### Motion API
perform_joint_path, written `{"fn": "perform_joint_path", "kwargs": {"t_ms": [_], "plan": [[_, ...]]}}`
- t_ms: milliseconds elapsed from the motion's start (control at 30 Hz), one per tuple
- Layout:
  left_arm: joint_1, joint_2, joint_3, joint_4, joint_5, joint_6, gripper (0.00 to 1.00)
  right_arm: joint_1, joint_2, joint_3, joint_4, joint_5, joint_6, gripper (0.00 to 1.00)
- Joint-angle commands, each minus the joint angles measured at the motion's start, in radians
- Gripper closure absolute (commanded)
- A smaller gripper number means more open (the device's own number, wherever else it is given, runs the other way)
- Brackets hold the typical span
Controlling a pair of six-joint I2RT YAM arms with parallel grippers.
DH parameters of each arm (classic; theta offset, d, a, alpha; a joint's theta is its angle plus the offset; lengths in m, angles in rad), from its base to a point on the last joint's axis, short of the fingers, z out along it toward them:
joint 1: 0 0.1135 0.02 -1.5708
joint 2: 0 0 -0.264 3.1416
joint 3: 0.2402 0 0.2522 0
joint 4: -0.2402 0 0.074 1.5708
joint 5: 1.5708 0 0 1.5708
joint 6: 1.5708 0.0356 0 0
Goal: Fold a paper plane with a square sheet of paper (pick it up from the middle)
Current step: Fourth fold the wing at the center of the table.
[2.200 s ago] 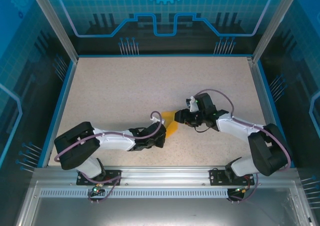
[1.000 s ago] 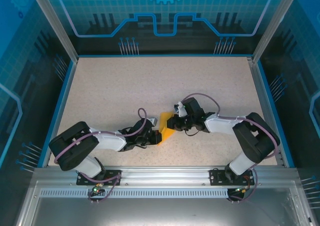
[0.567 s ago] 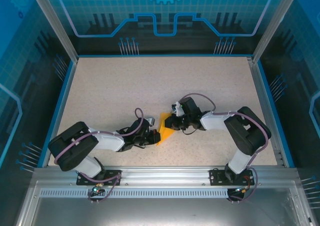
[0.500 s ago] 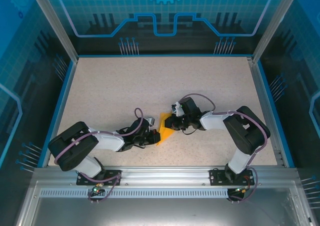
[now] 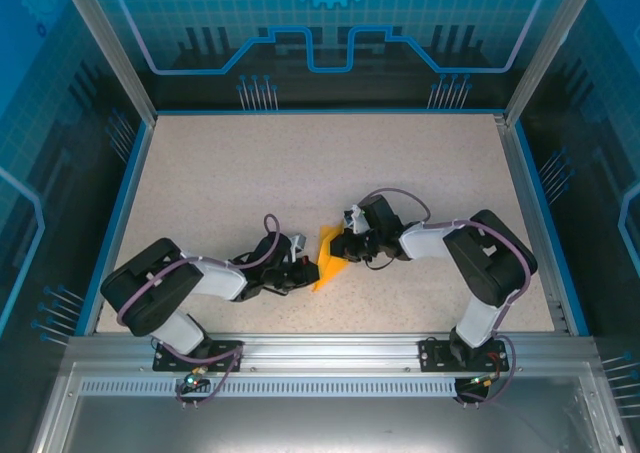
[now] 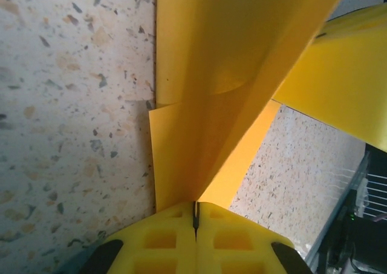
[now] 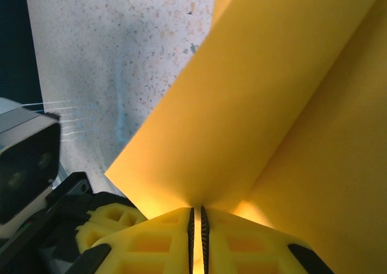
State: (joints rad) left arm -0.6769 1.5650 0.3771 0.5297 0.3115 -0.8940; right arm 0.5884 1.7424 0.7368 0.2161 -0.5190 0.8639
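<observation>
Nearest, arm bases: bolted to a metal rail (image 5: 330,358) at the table's near edge, both arms reaching inward toward each other.
Left gripper (image 5: 307,270): yellow pads pressed together with a corner of the sheet of paper (image 5: 326,258) pinched in the seam, as the left wrist view (image 6: 195,210) shows.
Right gripper (image 5: 340,245): pads nearly touching, open a little at the paper's other end (image 7: 195,213).
Paper, place: between the two grippers, just nearer than the middle of the speckled table (image 5: 300,163).
Paper, look: orange-yellow, folded into layers; from above, a narrow wedge with its point toward the near edge.
Paper, layers: several flaps fan out from the left pinch (image 6: 230,74); broad creased panels rise from the right gripper (image 7: 284,104).
Contact with the table: cannot tell.
Surround: blue rim and blue panels (image 5: 330,33) enclose the table.
</observation>
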Motion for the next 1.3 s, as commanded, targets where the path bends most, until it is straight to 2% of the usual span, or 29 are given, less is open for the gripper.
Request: {"fn": "perform_joint_path", "kwargs": {"t_ms": [0, 100, 433, 800, 1267], "plan": [[0.029, 0.044, -0.012, 0.000, 0.055, -0.015, 0.95, 0.001, -0.021, 0.014, 0.047, -0.072, 0.001, 0.86], [0.033, 0.067, -0.009, 0.019, 0.080, -0.021, 0.95, 0.014, 0.001, 0.024, 0.110, -0.118, 0.023, 0.85], [0.041, 0.061, -0.020, -0.014, 0.069, -0.020, 0.95, 0.000, 0.095, 0.068, 0.060, -0.033, 0.007, 0.87], [0.041, 0.050, -0.017, -0.045, 0.063, -0.017, 0.94, -0.035, 0.132, 0.066, 0.060, -0.041, -0.009, 0.87], [0.051, 0.093, 0.033, -0.088, 0.110, -0.039, 0.95, 0.006, 0.038, 0.054, 0.025, -0.054, -0.011, 0.85]]}}
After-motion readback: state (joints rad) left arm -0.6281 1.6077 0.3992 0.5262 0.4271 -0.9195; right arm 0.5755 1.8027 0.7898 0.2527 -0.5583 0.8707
